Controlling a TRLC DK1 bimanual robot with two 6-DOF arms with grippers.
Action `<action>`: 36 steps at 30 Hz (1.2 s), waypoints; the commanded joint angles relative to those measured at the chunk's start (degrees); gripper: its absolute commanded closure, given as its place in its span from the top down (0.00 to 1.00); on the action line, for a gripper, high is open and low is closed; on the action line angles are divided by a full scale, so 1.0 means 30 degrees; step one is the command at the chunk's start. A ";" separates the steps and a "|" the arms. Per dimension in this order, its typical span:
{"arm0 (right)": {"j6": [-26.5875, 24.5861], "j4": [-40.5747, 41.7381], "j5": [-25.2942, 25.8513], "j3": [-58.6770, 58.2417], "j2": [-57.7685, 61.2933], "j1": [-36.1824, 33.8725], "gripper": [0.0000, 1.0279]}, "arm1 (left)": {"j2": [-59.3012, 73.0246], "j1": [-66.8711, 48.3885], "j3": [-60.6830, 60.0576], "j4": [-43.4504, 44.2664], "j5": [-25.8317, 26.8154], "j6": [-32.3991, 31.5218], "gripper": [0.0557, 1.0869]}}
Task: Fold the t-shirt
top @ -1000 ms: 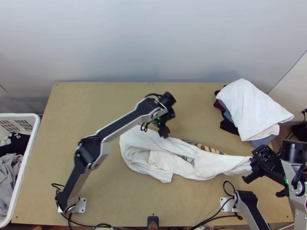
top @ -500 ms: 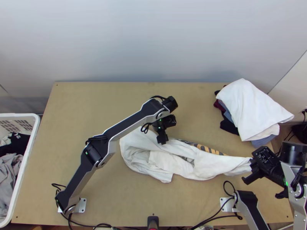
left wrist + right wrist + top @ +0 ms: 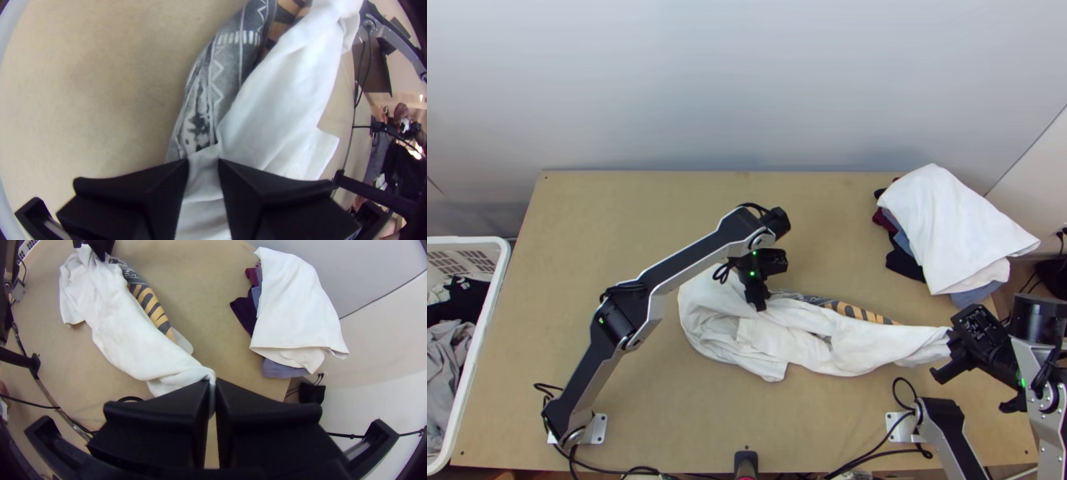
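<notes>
"Shirt on the wooden counter [image 3: 627, 204], and what a tangle! The white t-shirt [image 3: 867, 344] with a grey-and-orange patterned strip [image 3: 859, 311] lies bunched lengthwise, broad end well away from the stack of folded clothes [image 3: 951, 232], narrow end just beside it."

"And who's best placed?"

"The left arm, for the broad end! Its black wide-fingered left gripper [image 3: 203, 164] is down at the edge where patterned and white cloth meet, fingers parted, a white fold showing between them. Closing on it, I'd say."

"And the other end?"

"Right gripper [image 3: 212, 383], black as well, on the stack's side of the counter, clenched on the shirt's gathered narrow end. That one has its cloth!"

"So where does the shirt run from the left gripper?"

"That's the key! The long axis stretches from the broad end towards the stack side, straight to the right gripper. From the left gripper, cloth lies right at the fingertips, with most of its length off towards the stack side."

"Your call, then?"

"Close on that fold, likely, then pull the two ends apart to straighten the bundle. The danger is pinching one layer and missing the other. No neat fold here, so it looks early in the job!"
</notes>
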 commanded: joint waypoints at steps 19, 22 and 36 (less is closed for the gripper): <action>0.5079 0.3906 -0.0087 0.4081 0.2070 0.2019 0.03 | -0.7210 0.8763 -0.0633 0.4716 0.3147 -0.6216 0.04; 0.7657 0.5371 -0.0087 0.5692 0.2890 0.2927 0.03 | -0.9056 1.0785 -0.0603 0.5097 0.4348 -0.7066 0.04; 1.1056 0.3877 -0.0937 0.4550 0.3037 0.4187 0.03 | -1.6849 0.3871 -0.9187 0.6913 0.4026 -0.7711 0.10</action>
